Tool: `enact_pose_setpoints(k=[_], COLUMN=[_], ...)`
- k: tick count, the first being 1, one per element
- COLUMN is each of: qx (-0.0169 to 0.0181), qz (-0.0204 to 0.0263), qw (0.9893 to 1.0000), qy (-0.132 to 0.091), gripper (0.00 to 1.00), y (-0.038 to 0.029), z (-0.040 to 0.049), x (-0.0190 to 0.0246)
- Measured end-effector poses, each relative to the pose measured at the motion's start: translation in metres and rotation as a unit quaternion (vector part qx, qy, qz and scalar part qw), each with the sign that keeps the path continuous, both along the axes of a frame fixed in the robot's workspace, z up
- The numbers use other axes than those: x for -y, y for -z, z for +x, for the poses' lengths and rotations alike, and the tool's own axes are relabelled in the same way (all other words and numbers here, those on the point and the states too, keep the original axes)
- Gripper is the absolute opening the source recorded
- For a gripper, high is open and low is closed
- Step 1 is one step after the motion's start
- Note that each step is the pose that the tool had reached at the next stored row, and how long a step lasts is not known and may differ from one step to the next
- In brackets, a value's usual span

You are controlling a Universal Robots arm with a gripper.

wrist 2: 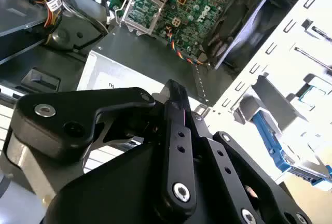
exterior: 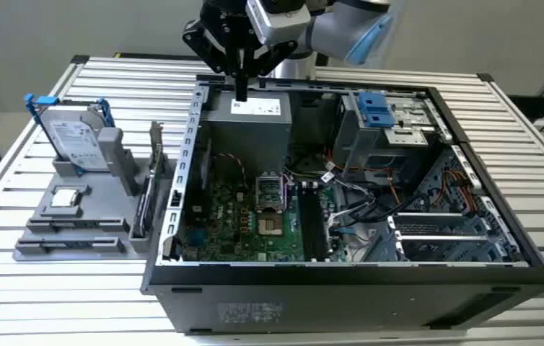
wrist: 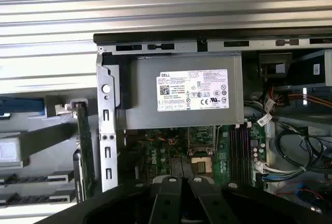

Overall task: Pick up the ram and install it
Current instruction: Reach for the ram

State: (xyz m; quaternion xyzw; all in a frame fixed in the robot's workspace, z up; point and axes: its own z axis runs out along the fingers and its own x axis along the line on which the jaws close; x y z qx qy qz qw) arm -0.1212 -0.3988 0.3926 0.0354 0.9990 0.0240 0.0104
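Slatted table [wrist: 155, 6]; ram [wrist: 86, 151] stands in holder [wrist: 31, 141], well apart from fingers [wrist: 165, 198]

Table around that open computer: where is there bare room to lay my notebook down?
Bare slats lie on the table nearer the camera than the grey parts tray, and at the exterior view's right of the computer case. The tray and the case's inside are crowded.

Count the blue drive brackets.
2. One bracket holds the hard drive on the gray holder at the exterior view's left; one sits inside the case. Others may be hidden.
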Motion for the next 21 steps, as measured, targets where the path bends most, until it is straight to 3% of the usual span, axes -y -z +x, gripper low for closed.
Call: enact_pose_setpoints(k=[12, 21], qx=[0.0, 0.0], qz=[0.0, 0.0], qw=[1.0, 1.0], qy=[0.0, 0.0], gripper=[0.0, 0.0], y=[0.0, 0.0], z=[-0.0014, -0.0126], x=[0.0, 0.0])
